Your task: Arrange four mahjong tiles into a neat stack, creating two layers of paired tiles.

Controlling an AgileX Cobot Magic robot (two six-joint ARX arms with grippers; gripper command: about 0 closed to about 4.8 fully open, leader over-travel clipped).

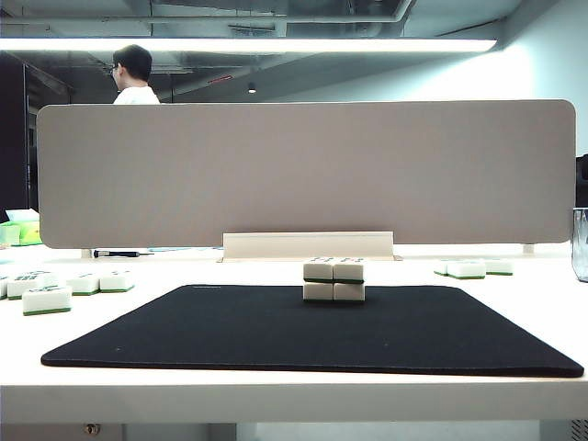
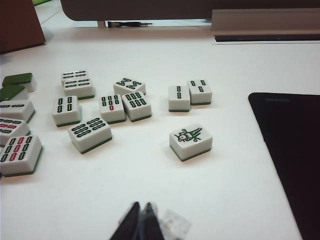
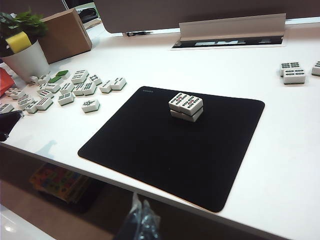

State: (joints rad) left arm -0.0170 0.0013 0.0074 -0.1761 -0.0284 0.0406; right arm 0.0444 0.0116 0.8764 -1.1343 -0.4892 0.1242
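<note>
White-and-green four mahjong tiles (image 1: 333,280) sit stacked two-on-two near the black rubber mat's (image 1: 276,335) far edge. Left gripper (image 2: 140,220) fingers closed, empty, above the white worktop (image 2: 150,185); right gripper (image 3: 141,220) seemingly closed too.

The left gripper (image 2: 140,222) is showing only as two slim black fingertips (image 2: 131,225), tapering to points and pressed flat together, with a scuffed, clear plastic-looking piece sitting right beside them. The right gripper (image 3: 140,220) is showing much the same: a pair of dark, glossy, pointed fingers (image 3: 134,222), closed up tight, catching pale glints of light along their edges. No cables, screws or markings are coming through on either one, and the exterior view is showing nothing of the arms.
</note>
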